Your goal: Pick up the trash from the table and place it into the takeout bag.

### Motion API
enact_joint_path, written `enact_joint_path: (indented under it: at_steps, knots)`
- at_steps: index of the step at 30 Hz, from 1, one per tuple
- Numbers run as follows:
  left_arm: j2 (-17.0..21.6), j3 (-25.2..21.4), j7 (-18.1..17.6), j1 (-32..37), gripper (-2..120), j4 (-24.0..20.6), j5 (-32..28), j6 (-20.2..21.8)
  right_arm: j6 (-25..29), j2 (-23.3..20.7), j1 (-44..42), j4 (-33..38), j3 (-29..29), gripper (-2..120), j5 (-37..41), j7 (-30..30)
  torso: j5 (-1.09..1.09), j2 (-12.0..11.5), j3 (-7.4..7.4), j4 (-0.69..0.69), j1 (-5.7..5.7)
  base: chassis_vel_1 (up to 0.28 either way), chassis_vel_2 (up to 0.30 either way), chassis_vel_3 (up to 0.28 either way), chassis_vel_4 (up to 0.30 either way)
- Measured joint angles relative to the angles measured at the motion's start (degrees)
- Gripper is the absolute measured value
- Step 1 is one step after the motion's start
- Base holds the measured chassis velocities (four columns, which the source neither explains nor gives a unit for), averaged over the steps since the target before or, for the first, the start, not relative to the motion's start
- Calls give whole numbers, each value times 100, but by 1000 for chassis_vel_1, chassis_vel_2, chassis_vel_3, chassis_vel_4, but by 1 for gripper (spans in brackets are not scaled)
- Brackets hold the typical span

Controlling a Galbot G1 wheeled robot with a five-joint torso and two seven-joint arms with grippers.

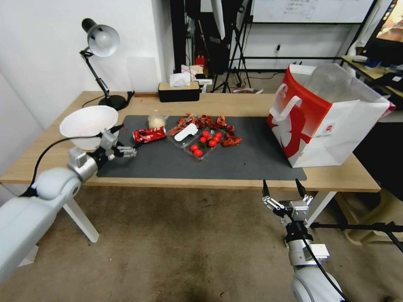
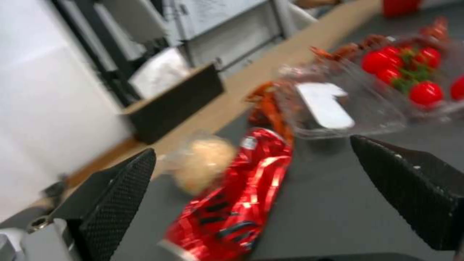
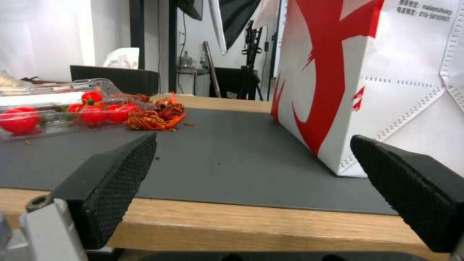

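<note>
Light-wood table [image 1: 235, 102] on white legs, carrying a dark grey mat [image 1: 247, 159]; white wall behind, brown carpet below. Left gripper [image 1: 131, 150]: over the mat's left edge, jaws spread wide and holding nothing, aimed at the crushed red can [image 1: 149, 134] lying on its side just ahead; in the left wrist view the can [image 2: 232, 203] sits between the two black textured fingers [image 2: 118, 188]. Small clear bag with a beige lump [image 1: 156, 121]: just beyond the can, touching or nearly so. Clear plastic tray [image 1: 197, 140]: next along, holding red cherry tomatoes [image 1: 205, 140] and a white flat piece [image 1: 185, 131]. Red crayfish shells [image 1: 210, 122]: scattered around the tray. Big white bowl [image 1: 89, 124]: beside the left wrist. Right gripper [image 1: 283, 191]: just above table height, near the front edge, fingers wide apart, empty. Takeout bag [image 1: 319, 117]: upright at the mat's right end, red and white, mouth open with a clear liner; print too small to read reliably. Black desk lamp [image 1: 100, 54] and black tissue box [image 1: 179, 90]: at the far edge.
</note>
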Motion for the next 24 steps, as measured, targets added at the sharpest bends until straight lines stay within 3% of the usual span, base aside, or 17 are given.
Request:
enact_joint_path:
  at_steps: [2, 3, 4, 9, 18, 21, 24]
  knots:
    - [-12, 141, 82, -134, 100, 88, 10, 1, -1, 1, 1, 0, 0, 100, 1, 0, -1, 0, 0, 1, 0, 0, 0, 0, 0]
    - [-58, 579, 347, -591, 100, 406, 85, -2, -2, 1, 3, 0, 9, 100, 4, 5, -2, 0, 0, -1, 0, 0, 0, 0, 0]
    - [-77, 711, 433, -768, 100, 528, 116, -1, -2, 0, 2, 0, 17, 100, 5, 6, -2, 0, 0, -1, 0, 0, 0, 0, 0]
    - [-141, 1074, 695, -1306, 100, 893, 244, 0, -3, 4, 2, -8, 40, 100, 18, 10, 2, 0, 0, -2, 0, 0, 0, 0, 0]
    - [-266, 1425, 1217, -1948, 100, 1485, 618, 162, -3, 11, 20, -51, 61, 100, 34, 12, 0, 0, 0, -1, 0, 0, 0, 0, 0]
    - [-389, 1528, 1750, -2253, 99, 1875, 871, 342, -16, 5, 76, -77, 67, 100, 49, 15, -1, 0, 0, 0, 0, 0, 0, 0, 0]
    - [-446, 1572, 1922, -2415, 96, 1997, 1031, 474, -18, 13, 87, -102, 63, 100, 51, 15, 0, 0, 0, -1, -1, 0, 0, 0, 0]
